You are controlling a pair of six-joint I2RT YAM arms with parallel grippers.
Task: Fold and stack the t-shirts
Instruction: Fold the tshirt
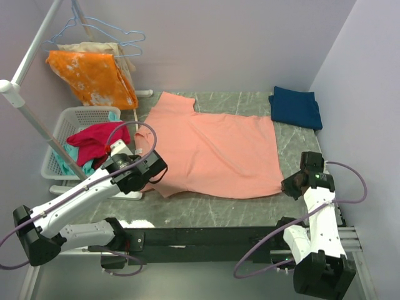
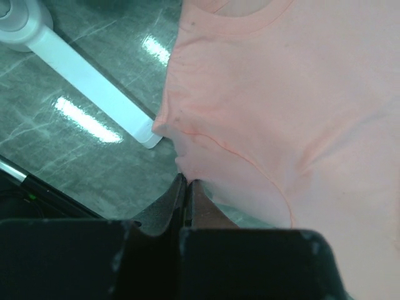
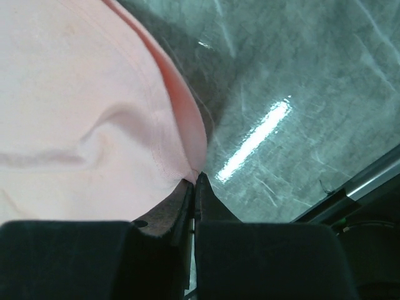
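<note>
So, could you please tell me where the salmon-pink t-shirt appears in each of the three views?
Top external: the salmon-pink t-shirt lies spread out in the centre.
Left wrist: the shirt fills the right side.
Right wrist: the shirt fills the upper left.
Shared landmark: the grey marbled tabletop, bare beside it in all three.

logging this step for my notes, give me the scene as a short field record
pink t-shirt: spread open on the table
navy t-shirt: folded, far right corner, apart from the pink one
left gripper: shut on the pink t-shirt's near left sleeve edge
right gripper: shut on its near right hem corner
stack: not yet made
</note>
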